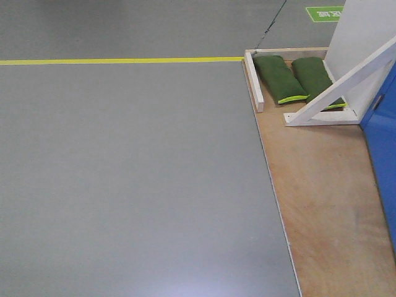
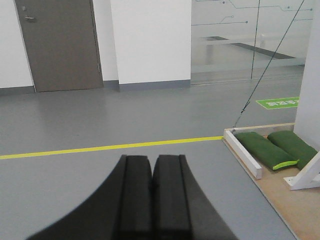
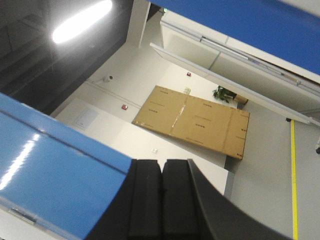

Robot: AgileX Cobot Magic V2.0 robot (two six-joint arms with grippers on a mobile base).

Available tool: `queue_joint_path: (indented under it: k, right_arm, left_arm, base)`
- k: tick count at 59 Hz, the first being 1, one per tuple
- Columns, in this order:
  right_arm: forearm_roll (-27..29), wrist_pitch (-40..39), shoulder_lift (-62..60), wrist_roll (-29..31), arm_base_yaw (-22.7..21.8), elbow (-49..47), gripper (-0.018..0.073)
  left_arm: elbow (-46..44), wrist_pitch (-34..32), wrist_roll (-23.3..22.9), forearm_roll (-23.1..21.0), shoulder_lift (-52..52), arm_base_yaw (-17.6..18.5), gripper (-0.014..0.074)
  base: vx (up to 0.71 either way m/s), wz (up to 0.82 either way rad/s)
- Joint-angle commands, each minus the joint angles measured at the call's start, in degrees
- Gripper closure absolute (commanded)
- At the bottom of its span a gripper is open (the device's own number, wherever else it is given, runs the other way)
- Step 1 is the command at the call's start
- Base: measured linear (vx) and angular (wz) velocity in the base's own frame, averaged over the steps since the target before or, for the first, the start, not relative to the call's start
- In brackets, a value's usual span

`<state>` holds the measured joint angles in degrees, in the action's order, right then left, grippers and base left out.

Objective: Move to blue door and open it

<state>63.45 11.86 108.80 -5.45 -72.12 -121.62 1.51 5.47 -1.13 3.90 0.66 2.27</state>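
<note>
door right | bags on board, left of door | line left of board

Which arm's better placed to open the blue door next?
Right, probably. Its shut jaws sit close beside the blue door; the left wrist view faces open floor and green sandbags.

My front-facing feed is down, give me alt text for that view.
The blue door shows only as a strip at the far right edge, along a plywood base with a white diagonal brace. Two green sandbags lie at the base's far end, partly behind the brace, and a yellow floor line crosses the grey floor to the left.
</note>
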Motion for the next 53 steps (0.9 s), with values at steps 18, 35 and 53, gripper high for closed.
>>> queue_joint_path:
  k: [18, 35, 53]
  right_arm:
    - [1.03, -3.18, 1.49, 0.40, -0.14, -4.47, 0.0561]
    - [2.64, 6.77, 1.48, 0.40, 0.14, -4.47, 0.0561]
    - [3.24, 10.22, -0.08, 0.40, 0.14, -4.47, 0.0561]
  left_arm:
    - [-1.57, -4.79, -0.37, -0.10, 0.80, -0.03, 0.0524]
    - [-1.57, -4.79, -0.37, -0.10, 0.80, -0.03, 0.0524]
    - [-1.57, -4.79, -0.37, -0.10, 0.80, -0.03, 0.0524]
  base:
    - [0.00, 0.00]
    - [0.00, 0.00]
    - [0.00, 0.00]
